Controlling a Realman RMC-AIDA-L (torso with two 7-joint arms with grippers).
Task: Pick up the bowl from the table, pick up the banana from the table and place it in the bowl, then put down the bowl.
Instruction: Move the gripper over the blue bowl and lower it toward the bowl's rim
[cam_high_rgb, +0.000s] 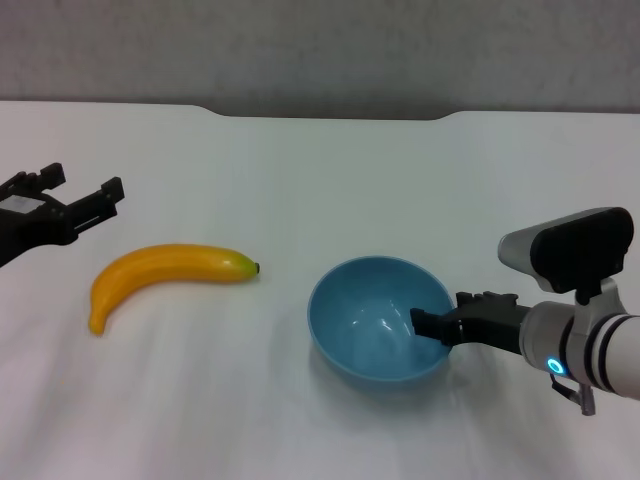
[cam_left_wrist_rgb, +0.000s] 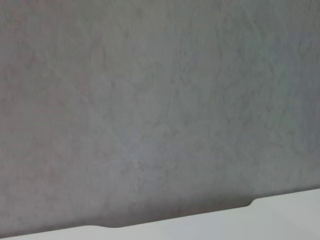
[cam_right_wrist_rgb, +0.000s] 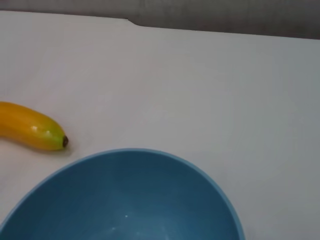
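Note:
The light-blue bowl (cam_high_rgb: 365, 315) stands on the white table (cam_high_rgb: 320, 170), right of centre. My right gripper (cam_high_rgb: 438, 326) is at the bowl's right rim, with its dark tip reaching over the rim into the bowl. The right wrist view shows the bowl (cam_right_wrist_rgb: 125, 200) close up and the banana's dark-tipped end (cam_right_wrist_rgb: 35, 129) beyond it. The yellow banana (cam_high_rgb: 165, 268) lies on the table left of the bowl, apart from it. My left gripper (cam_high_rgb: 85, 188) is open and empty at the far left, behind the banana's left end.
The table's far edge has a notch (cam_high_rgb: 330, 112) with a grey wall behind it. The left wrist view shows only that grey wall (cam_left_wrist_rgb: 160, 100) and a strip of the table's far edge (cam_left_wrist_rgb: 285, 215).

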